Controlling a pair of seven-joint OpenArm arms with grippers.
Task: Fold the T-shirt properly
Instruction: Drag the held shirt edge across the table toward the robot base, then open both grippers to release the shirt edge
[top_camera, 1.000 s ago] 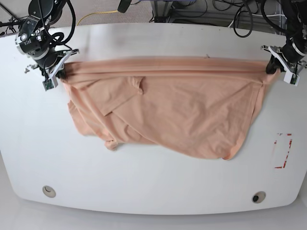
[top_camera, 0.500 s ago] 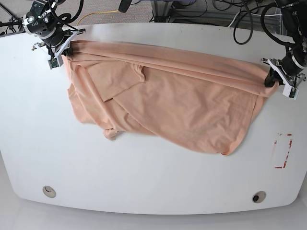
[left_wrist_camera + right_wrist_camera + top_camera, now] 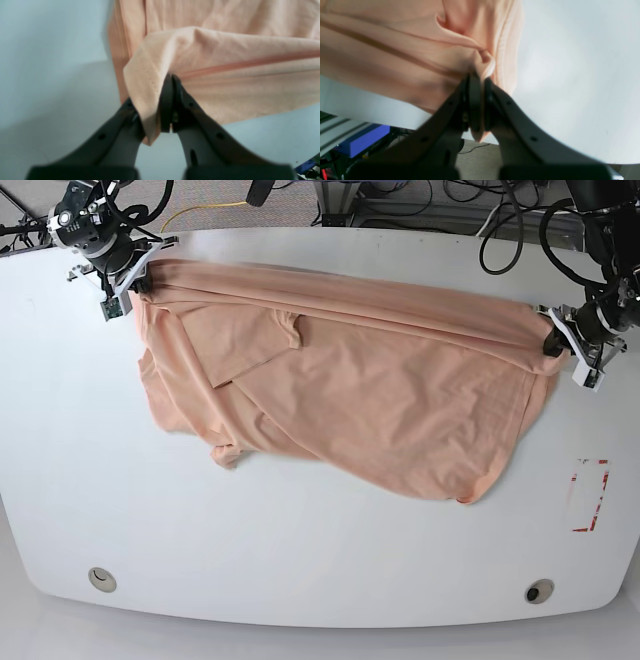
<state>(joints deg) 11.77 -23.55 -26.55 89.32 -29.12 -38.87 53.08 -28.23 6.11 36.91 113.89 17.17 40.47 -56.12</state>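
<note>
Here both arms' fingers (image 3: 167, 100) (image 3: 477, 100) pinch tight on the T-shirt's (image 3: 380, 390) edge.

The right claw (image 3: 478, 82) is rising from the bottom of the frame, its two dark jaws pressing together on a bunched corner of the T-shirt (image 3: 407, 57). A small tail of cloth is hanging down between the jaws. The peach fabric is spreading across the upper left in long soft folds. The white bench (image 3: 570, 75) is filling the right side. A blue box (image 3: 362, 140) is showing, blurred, at the lower left beyond the bench's edge.
</note>
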